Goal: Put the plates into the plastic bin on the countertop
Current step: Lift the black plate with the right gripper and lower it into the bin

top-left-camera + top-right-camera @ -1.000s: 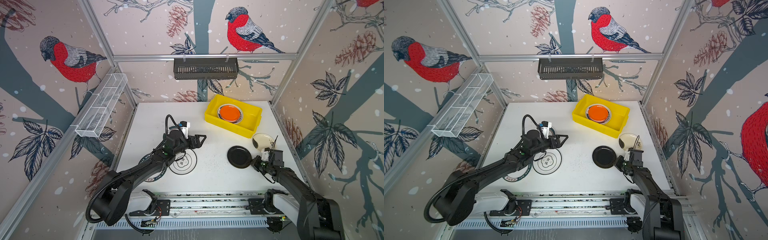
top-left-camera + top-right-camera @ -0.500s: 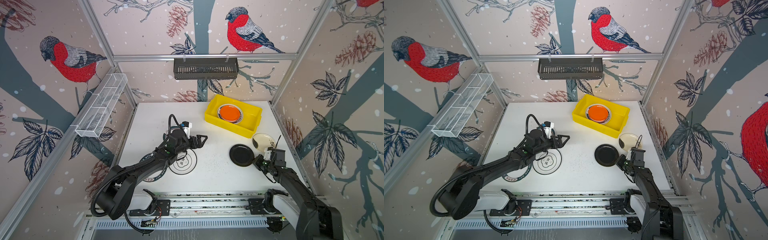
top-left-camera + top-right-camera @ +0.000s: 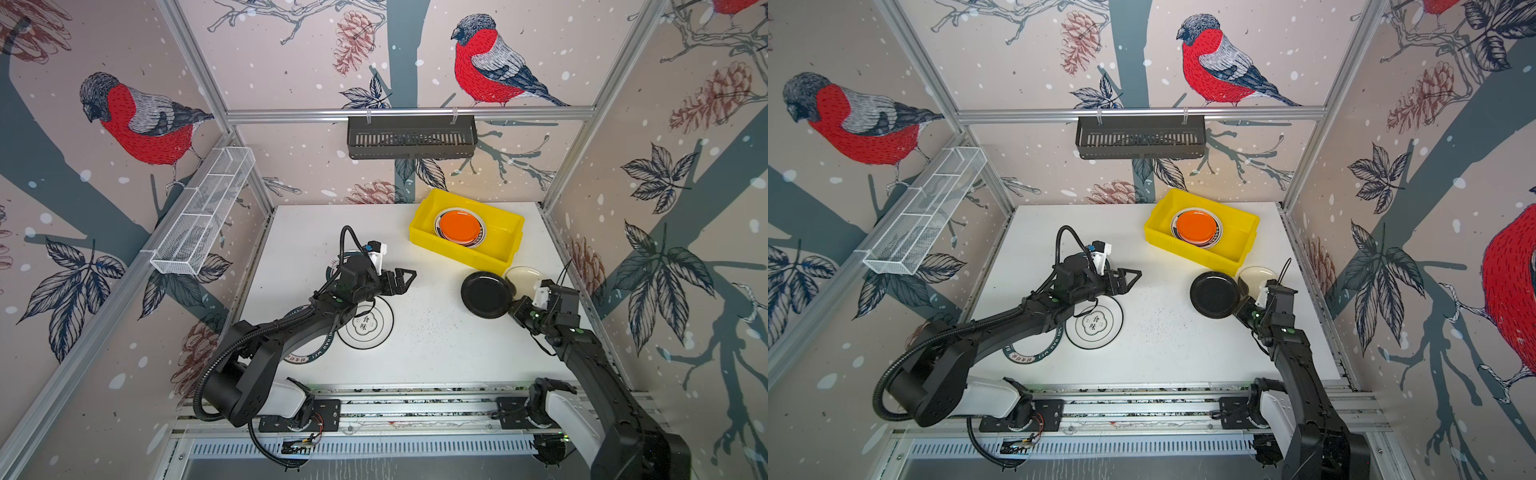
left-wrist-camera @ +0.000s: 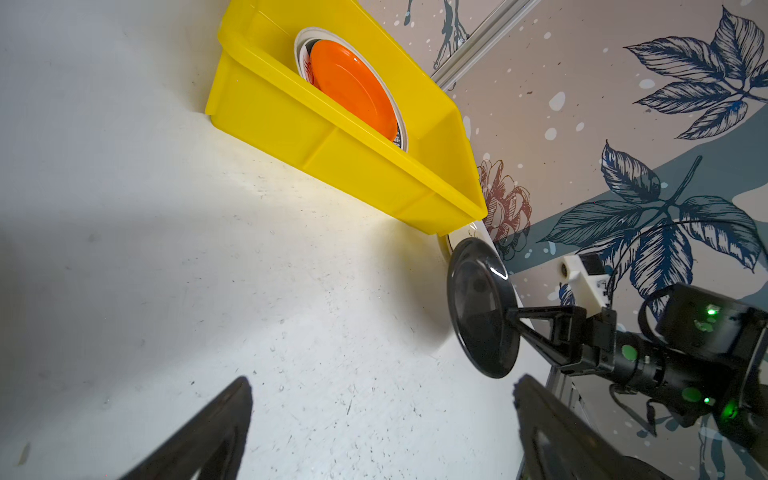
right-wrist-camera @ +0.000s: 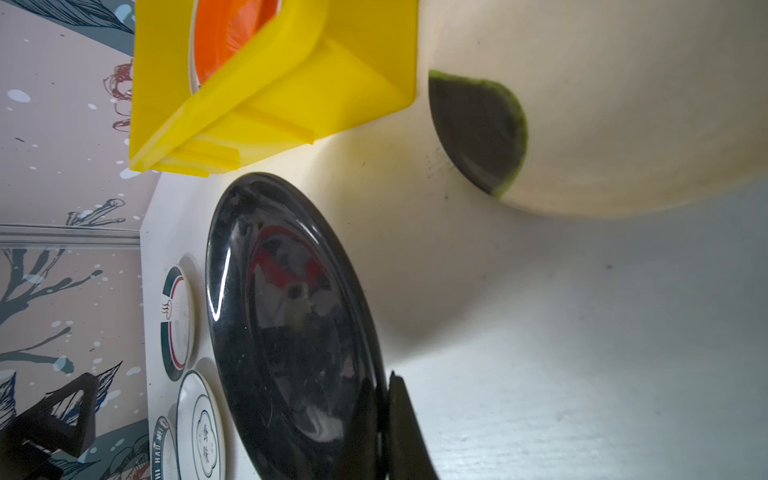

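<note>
My right gripper is shut on the rim of a glossy dark plate, which hangs tilted just above the countertop, in front of the plastic bin. Inside the bin an orange plate lies on a white dark-rimmed one. A cream plate rests beside the dark plate. My left gripper hovers open and empty at mid-table. A white black-ringed plate and a teal-rimmed plate lie partly under the left arm.
Another teal-rimmed plate peeks out from under the left wrist. A black slotted basket hangs on the back rail. A white wire rack is fixed to the left wall. Aluminium rails edge the front.
The right gripper has carried the dark plate up and back toward the bin. The left gripper has shifted slightly to the right, still open.
</note>
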Motion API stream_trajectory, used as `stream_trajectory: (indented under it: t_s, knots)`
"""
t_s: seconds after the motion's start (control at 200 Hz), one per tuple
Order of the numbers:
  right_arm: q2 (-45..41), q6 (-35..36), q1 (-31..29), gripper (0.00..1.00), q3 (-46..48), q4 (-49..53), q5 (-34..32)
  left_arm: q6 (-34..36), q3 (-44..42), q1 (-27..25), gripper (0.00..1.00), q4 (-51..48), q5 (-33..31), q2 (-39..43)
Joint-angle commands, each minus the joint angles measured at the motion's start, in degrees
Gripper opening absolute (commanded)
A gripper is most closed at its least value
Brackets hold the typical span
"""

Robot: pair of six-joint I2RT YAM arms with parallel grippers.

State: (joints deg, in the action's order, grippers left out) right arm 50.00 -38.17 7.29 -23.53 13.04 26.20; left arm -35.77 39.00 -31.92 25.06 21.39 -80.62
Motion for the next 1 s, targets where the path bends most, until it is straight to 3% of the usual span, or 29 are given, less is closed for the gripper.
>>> stream_trajectory:
  t_s: [0.0,0.165,0.35,0.675,0.996]
  knots:
    - [-0.6,1.2,-0.7,0.0,-2.1,0.9,1.2,5.0,-0.7,0.4,0.97,4.3,0.3,0.1]
    - [-1.4,-0.2,-3.6,0.0,-4.1,0.1,-0.1,7.8,-3.9,0.8,0.97,10.4,1.6,0.2]
    - [-0.5,-1.5,-5.8,0.0,-7.3,-0.5,-0.9,6.3,-10.7,3.4,0.97,27.4,8.4,-1.7]
    - [3.8,-3.1,-6.5,0.0,-18.3,-0.3,-0.5,1.0,-15.6,6.3,0.97,45.0,17.5,-7.6]
    - [14.9,-4.7,-6.9,0.0,-26.4,-5.5,0.4,3.1,-17.8,6.3,0.97,41.1,14.2,-1.9]
